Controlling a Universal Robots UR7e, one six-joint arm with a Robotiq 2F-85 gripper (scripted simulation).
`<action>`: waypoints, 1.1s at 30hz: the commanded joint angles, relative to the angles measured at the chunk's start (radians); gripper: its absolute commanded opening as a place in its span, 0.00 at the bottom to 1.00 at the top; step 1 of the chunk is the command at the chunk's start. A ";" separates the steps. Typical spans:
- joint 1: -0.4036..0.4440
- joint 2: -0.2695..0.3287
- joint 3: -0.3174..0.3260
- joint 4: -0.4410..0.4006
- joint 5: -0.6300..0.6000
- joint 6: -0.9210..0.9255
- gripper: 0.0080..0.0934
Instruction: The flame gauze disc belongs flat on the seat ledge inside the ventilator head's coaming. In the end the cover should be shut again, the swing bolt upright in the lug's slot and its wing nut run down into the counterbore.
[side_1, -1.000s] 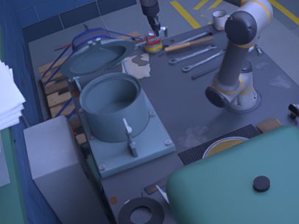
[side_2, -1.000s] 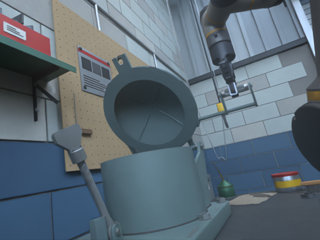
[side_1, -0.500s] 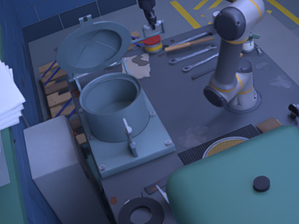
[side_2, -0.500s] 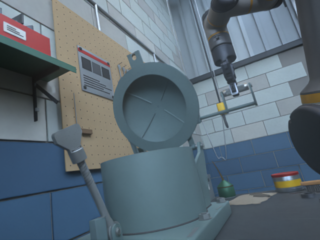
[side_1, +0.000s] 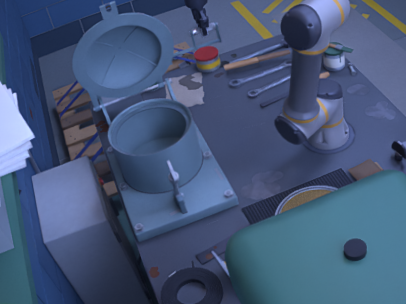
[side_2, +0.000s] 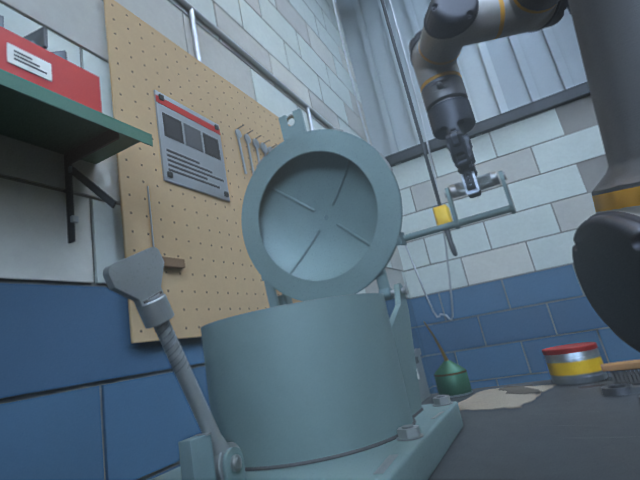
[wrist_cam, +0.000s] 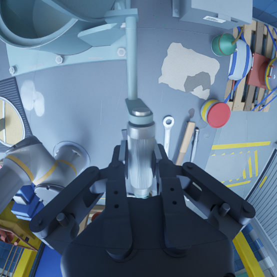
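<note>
The flame gauze disc (side_1: 305, 198) lies on a ribbed mat on the bench, partly hidden behind a green padded shape in the foreground. The ventilator head's coaming (side_1: 150, 142) stands open, with its round cover (side_1: 121, 51) swung up and back on its hinge. My gripper (wrist_cam: 140, 157) is high behind the cover, closed on the silver grip of the cover's lift handle (side_2: 478, 187). The swing bolt (side_2: 176, 351) with its wing nut (side_2: 135, 274) leans outward from its pivot at the front of the base.
A tiled wall and a pegboard (side_2: 196, 170) stand behind the coaming. Spanners (side_1: 260, 82), a brush, a red-lidded tin (side_1: 207, 58) and a rag (side_1: 189, 90) lie on the bench. My arm's base (side_1: 320, 125) stands to the right. A black rubber ring (side_1: 192, 287) lies near the front edge.
</note>
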 joint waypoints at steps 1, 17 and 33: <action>-0.002 0.004 -0.001 -0.002 0.000 -0.002 0.00; -0.026 0.050 -0.025 -0.025 0.000 -0.026 0.00; -0.037 0.072 -0.032 -0.039 0.000 -0.036 0.00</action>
